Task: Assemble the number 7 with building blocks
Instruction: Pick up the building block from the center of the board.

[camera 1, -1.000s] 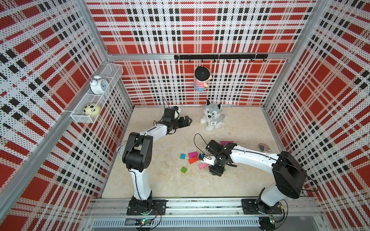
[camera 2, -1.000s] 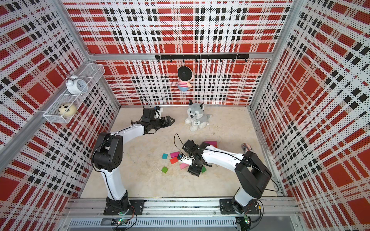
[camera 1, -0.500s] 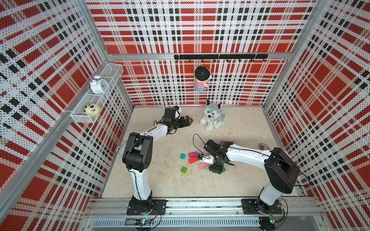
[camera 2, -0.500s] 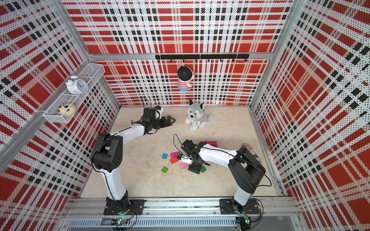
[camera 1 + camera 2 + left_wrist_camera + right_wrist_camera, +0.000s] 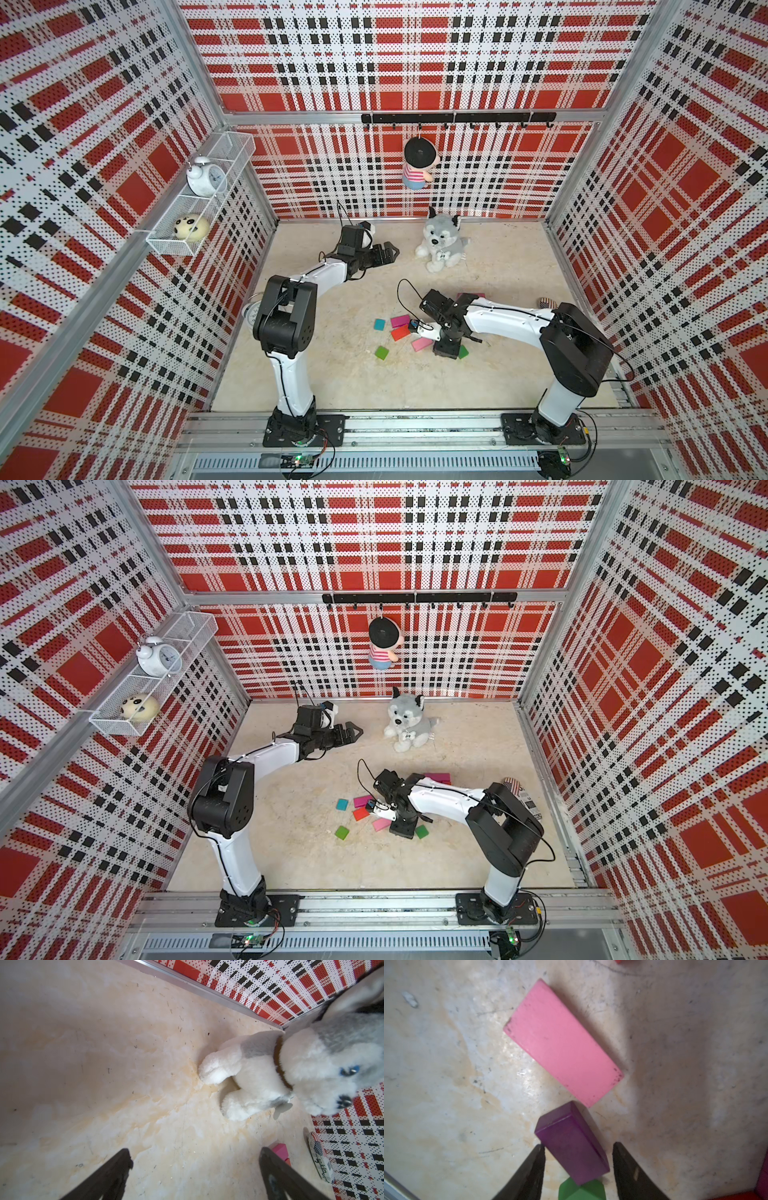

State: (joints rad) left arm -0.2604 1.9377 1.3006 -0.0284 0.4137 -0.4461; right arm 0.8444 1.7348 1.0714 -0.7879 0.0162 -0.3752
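Down low, the right claw (image 5: pixel 579 1146) straddles the purple block (image 5: pixel 566 1136), jaws parted, a gap showing on one side

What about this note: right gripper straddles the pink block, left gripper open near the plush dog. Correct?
No: in the right wrist view the right gripper straddles the purple block; the pink block lies outside its jaws. Left gripper is open near the plush dog.
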